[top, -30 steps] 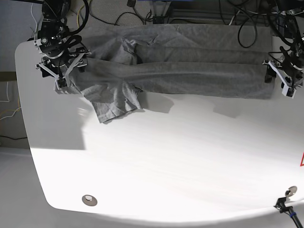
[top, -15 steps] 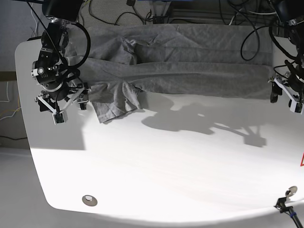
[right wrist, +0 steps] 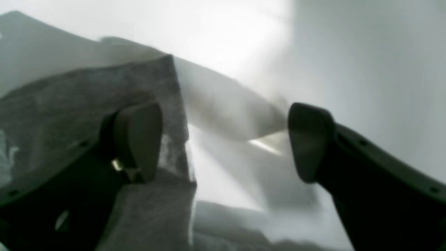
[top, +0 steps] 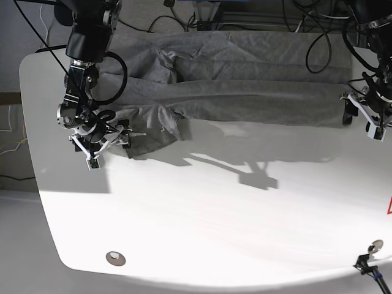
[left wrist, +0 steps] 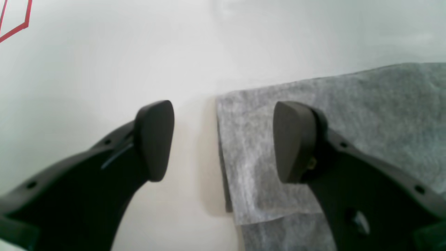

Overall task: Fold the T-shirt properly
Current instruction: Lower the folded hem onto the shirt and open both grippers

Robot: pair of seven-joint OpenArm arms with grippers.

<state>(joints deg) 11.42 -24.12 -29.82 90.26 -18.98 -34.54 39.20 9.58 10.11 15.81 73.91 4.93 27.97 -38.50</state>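
One T-shirt (top: 245,92) on table (top: 214,226), two pincers, left pincer (top: 361,121) and right pincer (top: 109,149), both spread

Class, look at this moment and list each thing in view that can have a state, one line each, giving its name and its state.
T-shirt: lying on the table, folded into a long wrinkled band, one sleeve sticking out toward the near side, held by neither tool.
Left tool: open, empty, straddling the shirt's end edge.
Right tool: open, empty, at the sleeve end.
Table: white, near half bare.
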